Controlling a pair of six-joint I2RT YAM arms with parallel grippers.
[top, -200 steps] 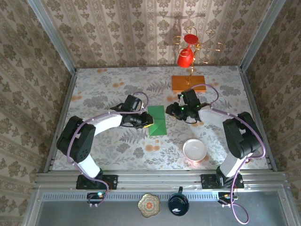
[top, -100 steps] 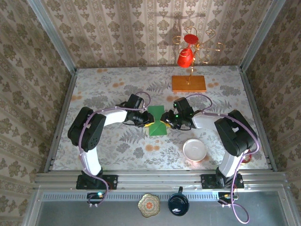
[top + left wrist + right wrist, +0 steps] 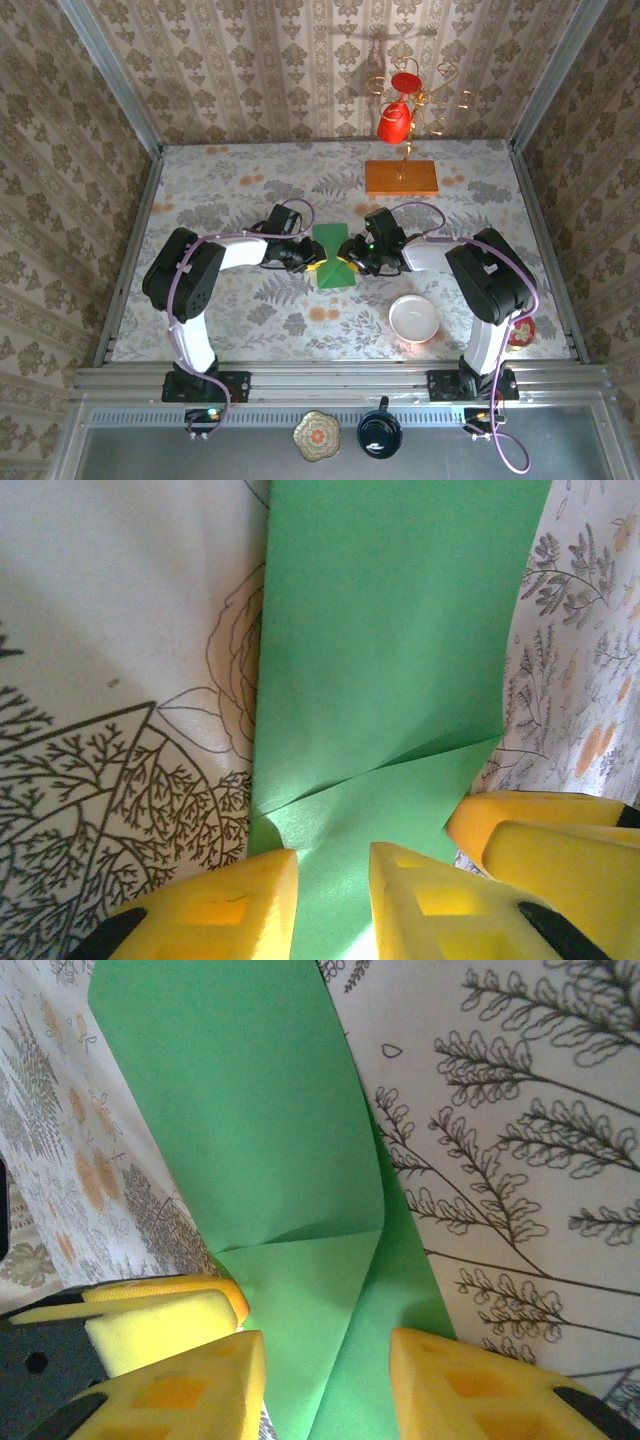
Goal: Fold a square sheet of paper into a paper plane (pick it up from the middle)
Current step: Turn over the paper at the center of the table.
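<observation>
A flower-printed cloth is covering the table [image 3: 220, 200], pale with grey ferns and orange blossoms. Damask wallpaper [image 3: 250, 70] is lining the three walls around it, with bare metal posts [image 3: 112, 75] running up the far corners. The green sheet of paper [image 3: 332, 248] is lying flat near the middle of the table, partly folded. In the wrist views, two flaps are meeting in a shallow crease across it.

The left gripper [image 3: 316, 264] is reaching in over the sheet's left edge. In the left wrist view its yellow fingers [image 3: 215, 905] are standing slightly apart, with flat green paper showing in the gap between them and nothing pinched. The right gripper [image 3: 350, 254] is coming in over the sheet's right edge, just beside the other. Its fingers [image 3: 470, 1385] are standing wider apart, with the paper lying between them and not clamped.

Toward the far edge, right of centre, an orange wooden slab [image 3: 402, 178] is carrying a gold wire mug stand [image 3: 408, 150], and red cups [image 3: 394, 122] are hanging from it. A white bowl [image 3: 414, 319] is sitting near the table's near edge, right of the sheet and well apart from it. Below the aluminium rail [image 3: 340, 380] at the near edge, a patterned plate [image 3: 316, 436] and a dark blue mug [image 3: 380, 434] are resting side by side.
</observation>
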